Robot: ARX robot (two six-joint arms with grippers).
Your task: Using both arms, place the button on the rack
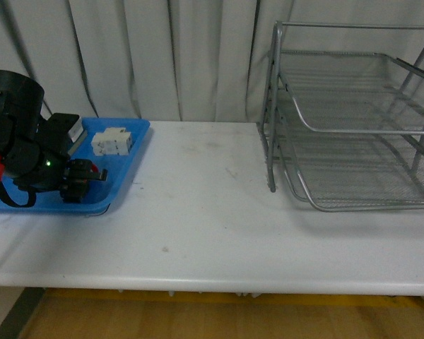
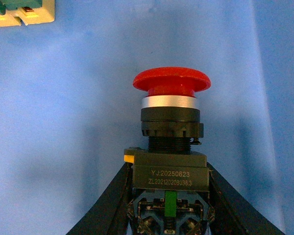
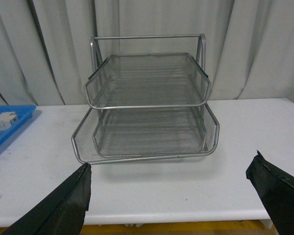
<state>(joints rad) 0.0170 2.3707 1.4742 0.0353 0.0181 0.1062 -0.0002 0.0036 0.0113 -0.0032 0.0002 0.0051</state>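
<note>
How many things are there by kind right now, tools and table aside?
Electrical parts: 3 (button, white terminal block, green-and-cream block)
Blue tray: 1
Rack: 1
Total: 5

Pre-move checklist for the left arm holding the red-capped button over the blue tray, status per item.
1. Left gripper shut on the red-capped push-button: ok, the jaws sit against both sides of its dark body.
2. Button centred in the grip, cap pointing away from the wrist: ok.
3. Clear of neighbours: ok, the green-and-cream block and the white terminal block both lie apart from it.
4. Button lifted off the blue plastic tray: cannot tell.
5. Right gripper open and empty: ok.
6. Silver wire-mesh rack tiers free of objects: ok in the parts that show.
</note>
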